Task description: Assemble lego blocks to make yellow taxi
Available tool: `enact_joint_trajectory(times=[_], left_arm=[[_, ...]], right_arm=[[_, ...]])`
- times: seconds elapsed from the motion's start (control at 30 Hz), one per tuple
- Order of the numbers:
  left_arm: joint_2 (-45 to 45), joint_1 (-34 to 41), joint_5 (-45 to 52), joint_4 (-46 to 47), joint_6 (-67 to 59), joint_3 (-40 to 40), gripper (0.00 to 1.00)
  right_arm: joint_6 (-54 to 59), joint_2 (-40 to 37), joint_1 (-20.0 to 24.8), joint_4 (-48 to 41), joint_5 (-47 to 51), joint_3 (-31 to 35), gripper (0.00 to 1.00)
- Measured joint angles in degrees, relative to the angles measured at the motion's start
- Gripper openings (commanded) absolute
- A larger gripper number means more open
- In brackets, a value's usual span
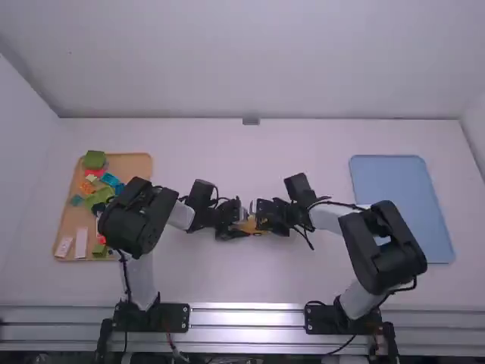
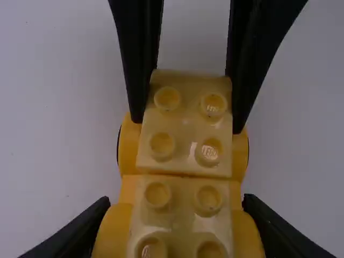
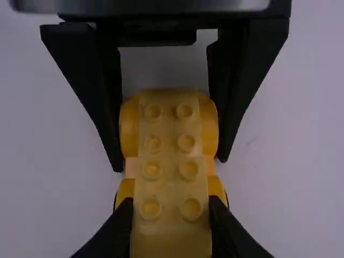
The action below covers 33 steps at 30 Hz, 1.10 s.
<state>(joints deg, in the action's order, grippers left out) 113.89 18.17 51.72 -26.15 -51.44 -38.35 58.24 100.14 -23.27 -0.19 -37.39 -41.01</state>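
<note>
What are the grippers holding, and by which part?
The yellow car: left gripper on one end's outer sides, right gripper on the sides of the pale block at the other end.

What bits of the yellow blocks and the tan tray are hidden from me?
- High view: most of the yellow blocks, hidden by left gripper and right gripper.
- Wrist views: their nearest end, cut off by bottom edge; undersides, hidden by tops.
- High view: part of tan tray, behind left arm.
</note>
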Motion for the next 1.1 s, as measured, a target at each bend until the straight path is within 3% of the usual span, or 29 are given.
enact_joint_trajectory(times=[0.03,0.07,0.23,0.37,0.4,0.47,0.5,0.57,0.6,0.8,1.1], left_arm=[[0.00,0.00,-0.02,-0.02,0.00,0.00,0.36],[0.00,0.00,-0.24,-0.13,0.24,0.00,0.36],[0.00,0.02,-0.68,-0.44,0.90,-0.02,0.36],[0.00,0.00,-0.76,-0.44,1.07,-0.02,0.36],[0.00,0.00,-0.76,-0.44,1.07,-0.02,0.36],[0.00,0.00,-0.81,-0.55,1.09,-0.02,0.35],[0.00,0.00,-0.83,-0.57,1.09,-0.02,0.35],[0.00,0.00,-0.96,-0.76,1.07,-0.02,0.34],[0.00,0.00,-0.98,-0.85,1.07,-0.02,0.34],[0.00,0.00,-1.44,-1.57,1.07,0.00,0.33],[0.00,-0.02,-1.40,-1.11,1.51,-0.02,0.31]], right_arm=[[-0.46,0.00,0.00,-0.11,0.11,0.00,0.56],[-0.48,0.00,-0.15,-0.15,0.09,0.00,0.99],[-0.98,-0.11,-0.50,2.49,-1.55,0.24,0.99],[-0.79,-2.27,1.40,0.98,-5.33,0.26,0.92],[-0.17,-3.80,2.89,-0.26,-7.28,0.26,0.85],[2.91,-7.63,6.95,-3.91,-11.87,0.26,0.47],[3.15,-8.17,7.63,-4.46,-12.59,0.26,0.41],[5.31,-9.88,10.36,-7.28,-14.95,0.26,0.06],[5.79,-10.03,10.88,-7.80,-15.21,0.26,0.01],[6.95,-6.64,12.00,-8.66,-14.69,0.26,0.00],[0.52,2.82,5.09,0.00,-10.58,-0.09,0.00]])
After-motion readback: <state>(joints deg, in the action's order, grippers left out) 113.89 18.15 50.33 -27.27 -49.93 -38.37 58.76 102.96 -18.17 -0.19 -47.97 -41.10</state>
